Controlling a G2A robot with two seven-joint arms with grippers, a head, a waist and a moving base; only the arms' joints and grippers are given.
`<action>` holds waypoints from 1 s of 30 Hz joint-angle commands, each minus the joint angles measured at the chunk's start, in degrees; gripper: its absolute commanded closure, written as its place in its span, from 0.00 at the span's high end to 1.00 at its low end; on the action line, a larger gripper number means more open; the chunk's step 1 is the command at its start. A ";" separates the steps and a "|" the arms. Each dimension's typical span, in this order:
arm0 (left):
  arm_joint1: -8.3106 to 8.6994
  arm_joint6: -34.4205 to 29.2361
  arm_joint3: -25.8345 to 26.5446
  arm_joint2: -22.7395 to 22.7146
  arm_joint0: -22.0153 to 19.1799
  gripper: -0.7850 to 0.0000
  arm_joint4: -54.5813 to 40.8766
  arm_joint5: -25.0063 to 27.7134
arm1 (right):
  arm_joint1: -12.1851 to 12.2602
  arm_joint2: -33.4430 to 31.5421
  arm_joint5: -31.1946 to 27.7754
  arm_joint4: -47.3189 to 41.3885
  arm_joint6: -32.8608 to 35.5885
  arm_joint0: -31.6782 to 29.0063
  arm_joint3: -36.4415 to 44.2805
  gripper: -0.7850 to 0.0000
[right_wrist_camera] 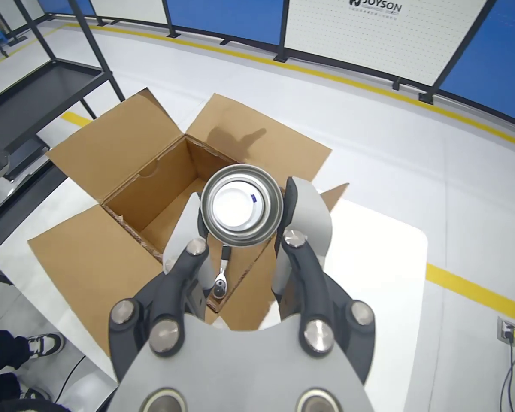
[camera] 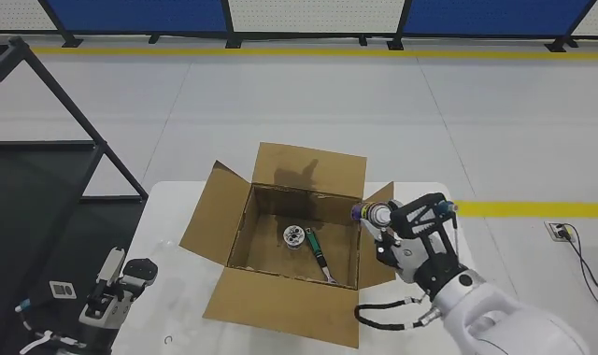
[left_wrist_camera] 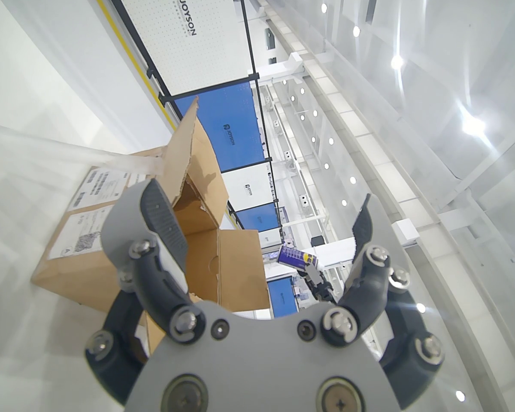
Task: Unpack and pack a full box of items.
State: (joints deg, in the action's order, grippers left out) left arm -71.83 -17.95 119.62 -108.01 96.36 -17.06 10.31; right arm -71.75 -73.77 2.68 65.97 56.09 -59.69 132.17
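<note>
An open cardboard box stands on the white table with its flaps spread. Inside lie a green-handled ratchet wrench and a small round metal part. My right gripper is shut on a spray can lying sideways above the box's right wall; the can's metal bottom faces the right wrist camera, over the box with the ratchet head below. My left gripper hangs open and empty at the table's near left corner, with the box and the can beyond it.
A black metal rack stands left of the table. White table surface lies open to the left of the box and behind its right flap. Yellow floor lines and blue-and-white partition panels run behind. A person's shoe shows by the table.
</note>
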 commanded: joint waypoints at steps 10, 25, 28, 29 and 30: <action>0.00 0.00 0.00 0.00 0.00 1.00 0.00 0.00 | -3.35 18.19 7.39 1.44 4.65 16.43 -16.31 0.00; 0.00 0.00 0.00 0.00 0.00 1.00 0.00 0.00 | -9.80 34.25 11.83 -3.84 0.82 29.13 -39.78 0.00; 0.00 0.00 0.00 0.00 0.00 1.00 0.00 0.00 | -9.80 34.25 11.83 -3.84 0.82 29.13 -39.78 0.00; 0.00 0.00 0.00 0.00 0.00 1.00 0.00 0.00 | -9.80 34.25 11.83 -3.84 0.82 29.13 -39.78 0.00; 0.00 0.00 0.00 0.00 0.00 1.00 0.00 0.00 | -9.80 34.25 11.83 -3.84 0.82 29.13 -39.78 0.00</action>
State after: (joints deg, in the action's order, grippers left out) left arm -71.83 -17.95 119.62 -108.01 96.36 -17.06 10.31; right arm -81.55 -39.52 14.51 62.13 56.92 -30.56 92.40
